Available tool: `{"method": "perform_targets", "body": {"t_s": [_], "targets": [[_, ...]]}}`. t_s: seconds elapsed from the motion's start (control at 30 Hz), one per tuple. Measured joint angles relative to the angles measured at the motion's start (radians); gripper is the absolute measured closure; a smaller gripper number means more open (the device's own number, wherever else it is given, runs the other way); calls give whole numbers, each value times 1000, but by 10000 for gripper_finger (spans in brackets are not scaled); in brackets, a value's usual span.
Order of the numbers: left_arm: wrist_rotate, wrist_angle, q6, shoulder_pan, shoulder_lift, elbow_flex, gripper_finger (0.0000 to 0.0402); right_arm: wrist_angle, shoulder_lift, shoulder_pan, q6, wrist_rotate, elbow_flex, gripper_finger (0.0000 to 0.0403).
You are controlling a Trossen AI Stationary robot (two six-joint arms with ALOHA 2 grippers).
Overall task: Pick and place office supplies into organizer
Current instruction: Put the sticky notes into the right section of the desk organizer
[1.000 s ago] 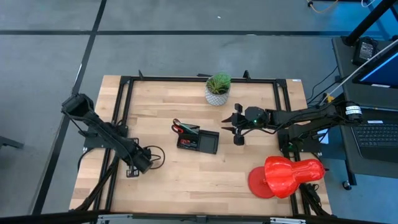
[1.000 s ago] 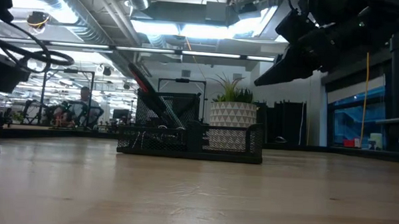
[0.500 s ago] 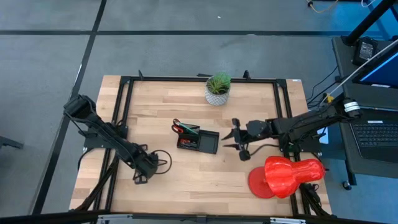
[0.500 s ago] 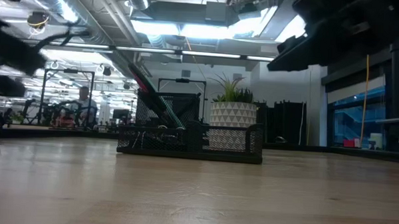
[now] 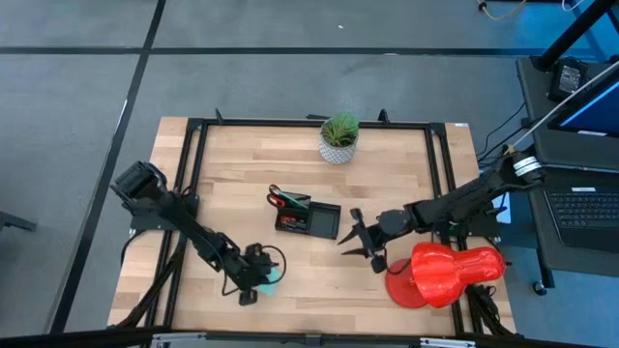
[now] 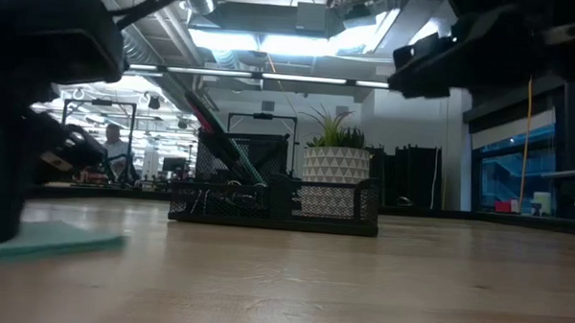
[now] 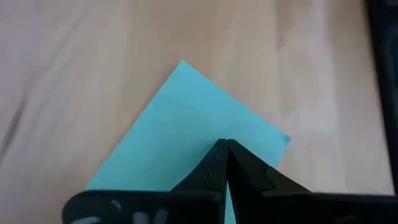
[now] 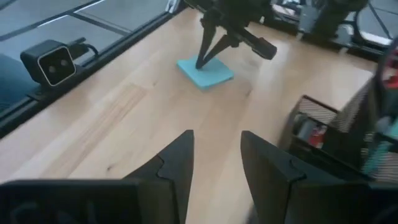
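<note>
Looking straight down, I have the left gripper (image 5: 253, 282) low at the near left part of the table (image 5: 290, 290), right over the light blue notepad (image 5: 272, 277). Through its wrist camera the two dark fingers (image 7: 214, 168) are pressed together tip to tip, nothing between them, with the tips sitting on or just above the pad's (image 7: 180, 130) face; I cannot tell if they touch it. The pad lies flat on the wood, well apart from the organizer (image 5: 308, 218), which stands mid-table, to the far right of the pad. Red-handled scissors (image 5: 281, 201) stick out at the tray's far left corner.

My right gripper (image 5: 360, 242) hangs just right of the organizer, fingers (image 8: 177, 163) spread with a clear gap and empty. Its camera faces across the table toward the left arm and the pad (image 8: 204, 70).

From table height the mesh tray (image 6: 273, 205) sits centre, the potted plant (image 6: 335, 173) behind it. A large red plastic object (image 5: 443, 272) lies at the near right.
</note>
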Motion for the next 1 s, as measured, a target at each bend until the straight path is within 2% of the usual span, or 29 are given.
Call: {"method": "perform_targets", "body": {"t_s": [0.13,0.37,0.63,0.87,1.0], "targets": [[-78,182,80,-1,55,-5,398,49,104,27,2,0,30,267],[-154,195,99,0,107,34,398,54,279,77,-120,0,153,267],[-221,236,110,1,126,33,398,57,477,112,-158,0,316,267],[-234,251,134,2,129,31,398,51,615,97,-216,1,454,267],[-236,251,137,7,129,32,398,-25,680,88,-285,28,545,267]]}}
